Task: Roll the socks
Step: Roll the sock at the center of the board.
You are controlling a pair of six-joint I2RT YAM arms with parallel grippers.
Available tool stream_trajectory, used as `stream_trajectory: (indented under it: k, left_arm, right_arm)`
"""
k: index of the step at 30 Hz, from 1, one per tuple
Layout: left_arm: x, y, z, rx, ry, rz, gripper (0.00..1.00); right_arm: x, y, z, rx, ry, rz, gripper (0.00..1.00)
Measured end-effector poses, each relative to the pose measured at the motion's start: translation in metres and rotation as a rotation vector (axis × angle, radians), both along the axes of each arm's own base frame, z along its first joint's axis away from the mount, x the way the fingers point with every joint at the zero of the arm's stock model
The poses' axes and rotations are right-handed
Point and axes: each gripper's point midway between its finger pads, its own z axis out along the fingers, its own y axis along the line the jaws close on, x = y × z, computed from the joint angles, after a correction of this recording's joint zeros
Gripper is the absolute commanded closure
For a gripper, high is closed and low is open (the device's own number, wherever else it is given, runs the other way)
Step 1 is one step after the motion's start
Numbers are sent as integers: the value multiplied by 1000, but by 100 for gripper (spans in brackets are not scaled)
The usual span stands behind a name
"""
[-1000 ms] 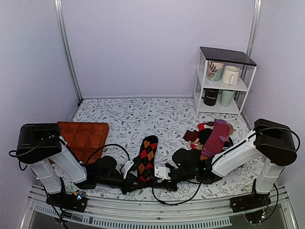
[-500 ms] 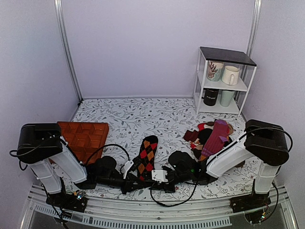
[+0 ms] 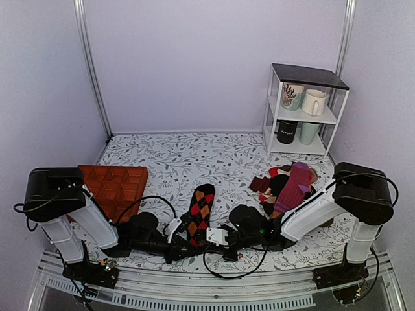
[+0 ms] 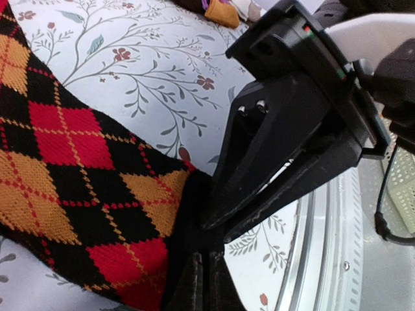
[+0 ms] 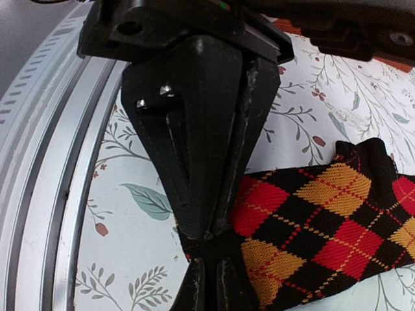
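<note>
Matt knit cloth, its stitches plain to see, makes up the socks (image 4: 71, 194), which lie on a smooth table cover (image 4: 142, 71) with a dull printed floral finish. The left gripper (image 5: 207, 234) and the right gripper (image 4: 209, 223) are 2 bodies of hard black plastic, matt and faintly scuffed, set with small bright metal screws. Along the near edge runs a rail (image 5: 45, 129) of grooved silver metal with a soft sheen. Behind, glazed mugs (image 3: 313, 102) shine on a shelf (image 3: 305, 76) with a white painted frame. The brown tray (image 3: 115, 184) looks moulded and smooth.
</note>
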Motion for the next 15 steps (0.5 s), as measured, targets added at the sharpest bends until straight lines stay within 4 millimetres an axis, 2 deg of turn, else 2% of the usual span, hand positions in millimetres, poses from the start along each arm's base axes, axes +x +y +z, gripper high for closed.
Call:
stream_trajectory:
  k: [6, 9, 13, 15]
  left_arm:
    - [3, 4, 3, 13, -25, 17, 100]
    - [8, 12, 12, 46, -83, 49, 91]
    - [13, 23, 37, 70, -218, 78, 84]
    - [19, 27, 56, 55, -301, 99, 83]
  right_arm:
    - [-2, 2, 0, -22, 70, -27, 99]
    - [-4, 7, 0, -49, 136, -33, 99]
    - [-2, 11, 0, -103, 256, -48, 98]
    - [2, 11, -1, -133, 343, -57, 98]
